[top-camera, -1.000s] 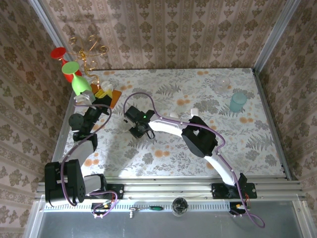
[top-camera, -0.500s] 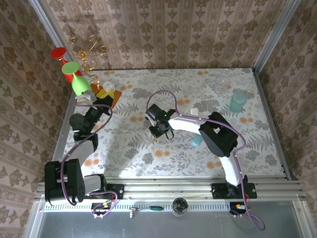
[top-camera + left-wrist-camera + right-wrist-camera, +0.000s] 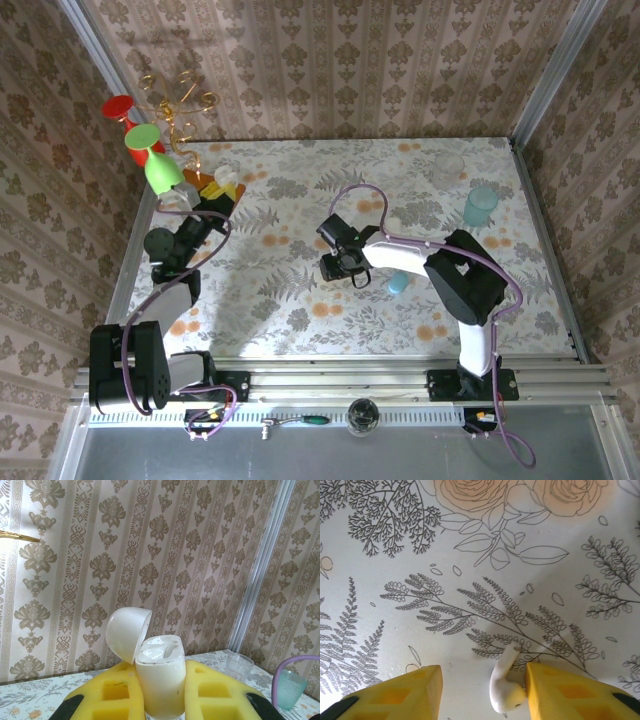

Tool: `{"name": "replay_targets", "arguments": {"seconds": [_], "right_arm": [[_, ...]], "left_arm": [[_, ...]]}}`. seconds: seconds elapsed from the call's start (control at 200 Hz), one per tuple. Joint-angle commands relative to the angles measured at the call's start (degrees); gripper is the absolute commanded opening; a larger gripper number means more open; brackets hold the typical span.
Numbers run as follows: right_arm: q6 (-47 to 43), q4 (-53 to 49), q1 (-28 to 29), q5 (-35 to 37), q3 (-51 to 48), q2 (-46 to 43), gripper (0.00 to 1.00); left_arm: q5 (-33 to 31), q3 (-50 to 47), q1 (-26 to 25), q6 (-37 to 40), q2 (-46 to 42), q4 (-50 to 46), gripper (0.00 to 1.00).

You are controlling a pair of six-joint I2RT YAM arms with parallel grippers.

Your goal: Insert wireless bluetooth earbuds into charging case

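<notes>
My left gripper (image 3: 160, 692) is shut on the white charging case (image 3: 161, 672), held upright between the yellow pads. Its rounded lid (image 3: 128, 632) is flipped open to the left and the wells inside look bare. From above, that gripper (image 3: 213, 190) is at the table's far left. My right gripper (image 3: 482, 685) hangs low over the flowered table with its jaws open. One white earbud (image 3: 506, 689) lies on the cloth, stem pointing away, its bulb touching the inner face of the right finger (image 3: 555, 692). In the top view the right gripper (image 3: 337, 268) is near the table's middle.
A light-blue capsule (image 3: 398, 283) lies just right of the right gripper. A teal cup (image 3: 480, 205) and a clear cup (image 3: 448, 166) stand at the far right. Green and red goblets (image 3: 152, 152) and a gold wire stand (image 3: 180, 95) crowd the far left corner.
The right arm swung from left of centre to the table's middle and its jaws opened, with the earbud now lying on the cloth. The left gripper shifted slightly to the right, still holding the case.
</notes>
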Motion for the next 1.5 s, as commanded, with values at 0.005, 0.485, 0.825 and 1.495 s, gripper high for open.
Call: {"name": "replay_targets", "arguments": {"seconds": [0.005,0.485,0.825,1.495], "right_arm": [[5.1,-3.7,1.6,-5.7,1.0,0.2,0.50],[1.5,-9.6,-0.1,-9.4,8.5,-1.0,0.49],[2.6,-15.7,-3.8,-13.8,13.7,6.3,0.37],[1.5,-16.3,-3.0,-17.5,15.3,10.6,0.29]], "left_arm": [[0.5,0.7,-0.3,0.6,-0.5,0.3,0.04],[0.2,-0.5,0.3,1.6,-0.3,1.0,0.04],[0.5,-2.0,0.5,1.4,-0.3,1.8,0.04],[1.8,-1.3,-0.5,0.9,2.8,3.9,0.04]]}}
